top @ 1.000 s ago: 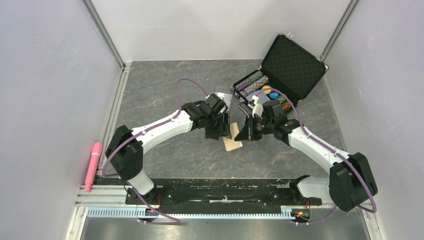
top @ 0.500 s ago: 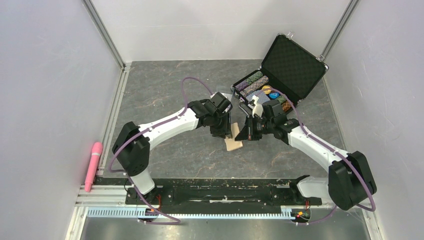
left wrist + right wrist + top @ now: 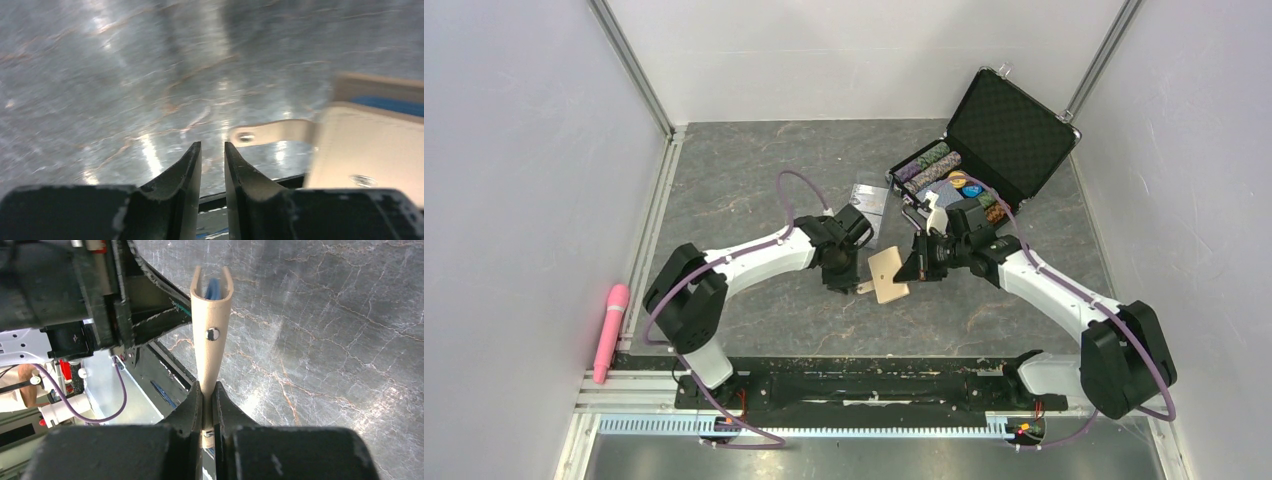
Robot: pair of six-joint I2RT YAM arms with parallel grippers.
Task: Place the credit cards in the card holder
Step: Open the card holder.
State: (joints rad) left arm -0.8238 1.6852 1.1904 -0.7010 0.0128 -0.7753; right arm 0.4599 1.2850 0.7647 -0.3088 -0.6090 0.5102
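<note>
The tan card holder (image 3: 887,272) is held on edge well above the table by my right gripper (image 3: 912,270), which is shut on its lower end. In the right wrist view the holder (image 3: 212,340) stands up from the gripper (image 3: 208,387), with a snap button and blue lining at its top. My left gripper (image 3: 842,282) is just left of the holder, nearly shut and empty. In the left wrist view the gripper (image 3: 212,146) points at the bare table, with the holder (image 3: 370,150) and its snap strap (image 3: 270,134) to the right. The pale credit cards (image 3: 869,197) lie on the table behind both grippers.
An open black poker-chip case (image 3: 1009,130) with chips and a blue deck stands at the back right. A pink cylinder (image 3: 610,330) lies by the left rail. White walls close in the grey marbled table (image 3: 744,190).
My left gripper has drawn back from above the card holder to its near-left side and lowered. The holder's tan face now shows. The right arm has barely moved.
</note>
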